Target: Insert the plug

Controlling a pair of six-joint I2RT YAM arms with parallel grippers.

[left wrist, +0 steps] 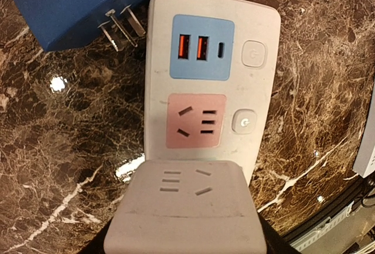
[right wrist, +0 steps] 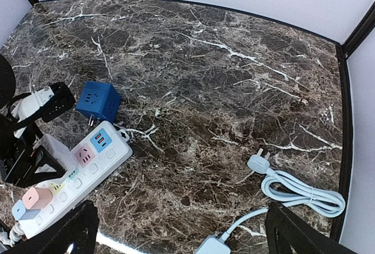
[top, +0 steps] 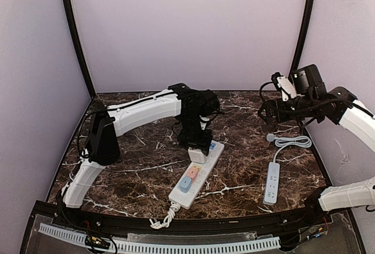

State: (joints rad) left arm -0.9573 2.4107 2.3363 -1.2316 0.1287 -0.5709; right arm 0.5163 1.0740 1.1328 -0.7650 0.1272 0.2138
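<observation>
My left gripper (top: 198,148) is shut on a white cube adapter (left wrist: 184,207), held upright over the white power strip (left wrist: 261,90) just short of its free pink socket (left wrist: 195,121). I cannot tell whether the cube's prongs are seated. The strip also shows in the top view (top: 202,178) and in the right wrist view (right wrist: 108,154). A blue cube adapter (left wrist: 76,2) lies on its side by the strip's far end with its prongs showing. My right gripper (right wrist: 181,236) is open and empty, high over the right side of the table.
A pink plug (top: 192,172) and a blue plug (top: 185,183) sit in the strip nearer its cord. A small white power strip (top: 272,180) with a coiled cable (right wrist: 304,192) and loose plug (right wrist: 258,162) lies at the right.
</observation>
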